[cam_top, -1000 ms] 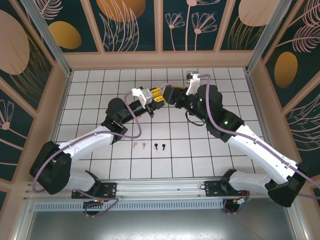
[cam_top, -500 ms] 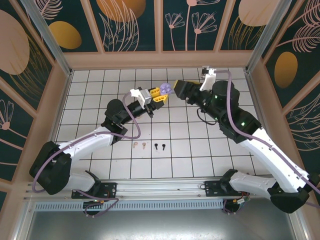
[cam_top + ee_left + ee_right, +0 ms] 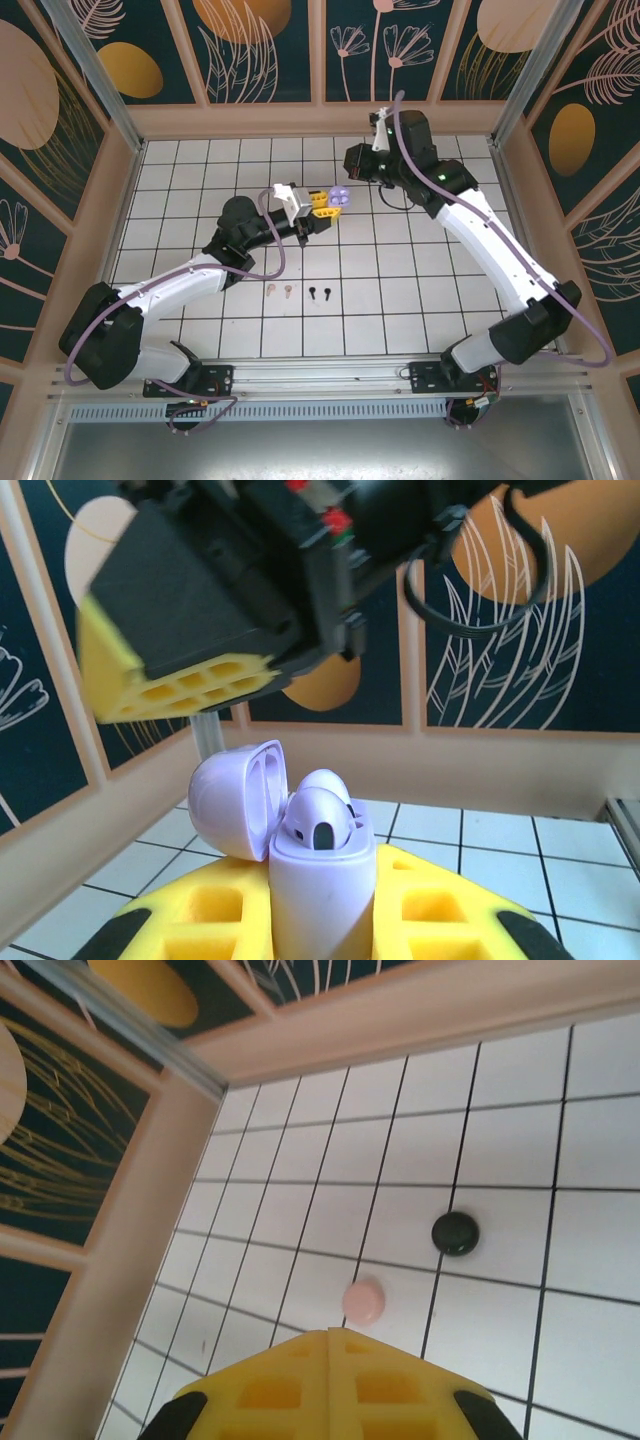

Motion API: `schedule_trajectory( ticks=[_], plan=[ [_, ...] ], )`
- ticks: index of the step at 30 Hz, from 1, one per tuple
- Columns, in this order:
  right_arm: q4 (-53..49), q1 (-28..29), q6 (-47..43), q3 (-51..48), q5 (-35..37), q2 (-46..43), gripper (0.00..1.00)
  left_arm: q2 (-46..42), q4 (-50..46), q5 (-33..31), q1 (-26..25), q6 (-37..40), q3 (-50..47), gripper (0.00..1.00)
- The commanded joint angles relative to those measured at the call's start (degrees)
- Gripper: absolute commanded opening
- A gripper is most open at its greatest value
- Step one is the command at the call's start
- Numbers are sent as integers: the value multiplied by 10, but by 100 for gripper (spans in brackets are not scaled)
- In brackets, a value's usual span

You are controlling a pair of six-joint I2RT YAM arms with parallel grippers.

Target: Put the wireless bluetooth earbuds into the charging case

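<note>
My left gripper is shut on the upright lavender charging case, held above the tiles. Its lid is swung open, and two lavender earbuds sit in the wells with their round heads showing. My right gripper hangs behind and above the case, apart from it, with its yellow fingers pressed together on nothing. Two pink earbuds and two black earbuds lie on the near tiles.
A round pink case and a round black case rest on the white tiled floor below my right gripper. Wooden walls close off the back and both sides.
My right gripper has drawn back from the lavender case toward the far wall and come down a little. The left gripper has shifted the case slightly down.
</note>
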Motion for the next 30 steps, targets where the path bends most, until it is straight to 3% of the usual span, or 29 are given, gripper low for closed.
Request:
schedule_trajectory(
  ticks=[1,8,11,14,17,22,30],
  plan=[
    [-50,-1,-26,28,-61,12,5,7,-9,20,-4,13,26,0],
    [-69,22,-22,-42,-107,-48,1,19,1,1,-4,16,40,0],
    [-67,25,0,-87,-88,-112,1,26,2,-6,-5,16,46,0],
    [-51,-3,35,-125,-19,-178,3,31,9,-8,-4,5,46,0],
    [-15,-48,77,-164,32,-225,7,37,13,-16,-4,-15,42,0],
    [-11,-71,100,-194,131,-237,19,54,17,-51,-14,-67,32,0],
    [-1,-109,103,-263,191,-260,44,135,65,-131,-57,-252,28,0]
  ],
)
